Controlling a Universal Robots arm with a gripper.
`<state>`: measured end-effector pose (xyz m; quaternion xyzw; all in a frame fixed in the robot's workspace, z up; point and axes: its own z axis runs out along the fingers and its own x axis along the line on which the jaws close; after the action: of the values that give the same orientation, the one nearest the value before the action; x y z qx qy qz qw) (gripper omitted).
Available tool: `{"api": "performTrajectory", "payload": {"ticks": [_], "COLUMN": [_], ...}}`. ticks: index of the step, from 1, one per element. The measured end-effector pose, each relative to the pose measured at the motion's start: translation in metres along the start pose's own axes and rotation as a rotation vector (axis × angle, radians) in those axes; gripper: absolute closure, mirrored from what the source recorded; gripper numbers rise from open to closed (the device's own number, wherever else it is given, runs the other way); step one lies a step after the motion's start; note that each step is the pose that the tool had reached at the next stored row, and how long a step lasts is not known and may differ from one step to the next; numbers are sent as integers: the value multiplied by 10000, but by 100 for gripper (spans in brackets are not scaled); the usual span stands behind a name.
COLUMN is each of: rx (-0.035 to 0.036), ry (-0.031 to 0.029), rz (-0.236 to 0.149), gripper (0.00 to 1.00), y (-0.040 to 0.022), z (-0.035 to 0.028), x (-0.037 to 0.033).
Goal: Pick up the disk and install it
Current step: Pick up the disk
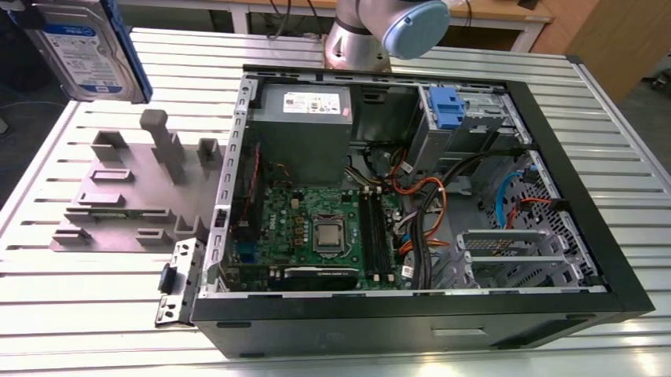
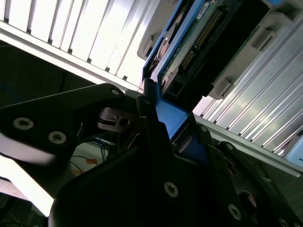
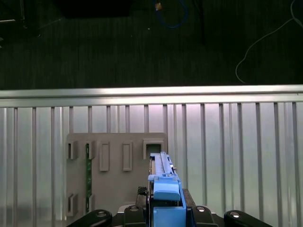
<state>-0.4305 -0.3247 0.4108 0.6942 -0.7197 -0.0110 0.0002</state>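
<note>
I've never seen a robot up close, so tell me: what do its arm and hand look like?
The arm is a round silver-grey metal tube with a pale blue cap on its joint. The hand is black, built of flat angular plates joined by small silver screws.

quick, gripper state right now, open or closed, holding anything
gripper: closed, holding the disk

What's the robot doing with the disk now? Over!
Gripper shut on the disk, at its blue frame. Held up over grey fixture, outside the open computer case. Cables crowd the case inside.
</note>
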Motion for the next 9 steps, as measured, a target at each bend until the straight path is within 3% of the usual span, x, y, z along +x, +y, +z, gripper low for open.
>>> {"api": "performTrajectory", "payload": {"ticks": [9], "rx": [1], "ry": [0], "rz": [0], "gripper": [63], "y": [3], "z": [-160], "x": [-2]}}
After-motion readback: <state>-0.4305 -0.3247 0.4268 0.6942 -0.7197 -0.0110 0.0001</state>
